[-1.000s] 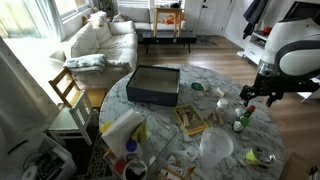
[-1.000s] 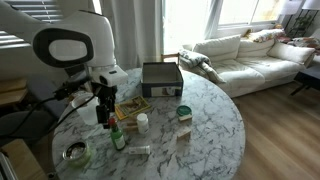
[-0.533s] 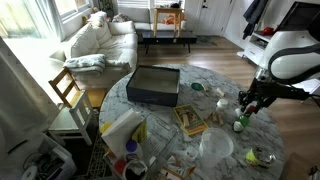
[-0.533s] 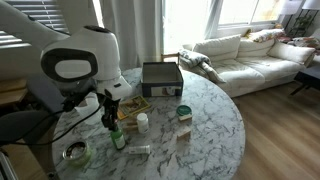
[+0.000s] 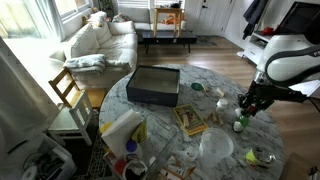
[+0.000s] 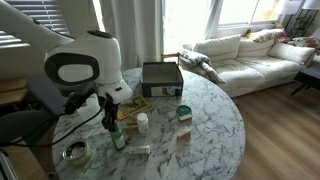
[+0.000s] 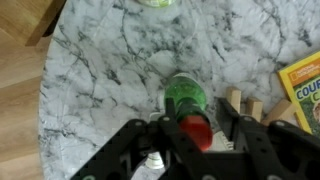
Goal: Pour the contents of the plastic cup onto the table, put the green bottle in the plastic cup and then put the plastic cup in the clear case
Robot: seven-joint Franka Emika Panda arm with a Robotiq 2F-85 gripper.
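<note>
The green bottle (image 7: 186, 100) with a red cap stands upright on the marble table (image 7: 100, 60). My gripper (image 7: 190, 128) comes down over it from above, and its two black fingers are still closing around the bottle's cap and neck. In both exterior views the gripper (image 5: 246, 108) (image 6: 108, 118) sits on top of the bottle (image 5: 240, 123) (image 6: 117, 137), near the table's edge on the robot's side. A clear plastic cup (image 6: 137, 150) lies on its side a little way from the bottle. A large clear container (image 5: 215, 148), apparently the clear case, stands close by.
A yellow book (image 5: 190, 120) (image 7: 300, 85) and small wooden blocks (image 7: 242, 100) lie next to the bottle. A dark open box (image 5: 153, 84) sits at the far side. A small white bottle (image 6: 142, 122) and a round dish (image 5: 262, 155) are also near.
The gripper has come down over the green bottle and its fingers have closed halfway from wide open around the bottle. The bottle still stands in the same place.
</note>
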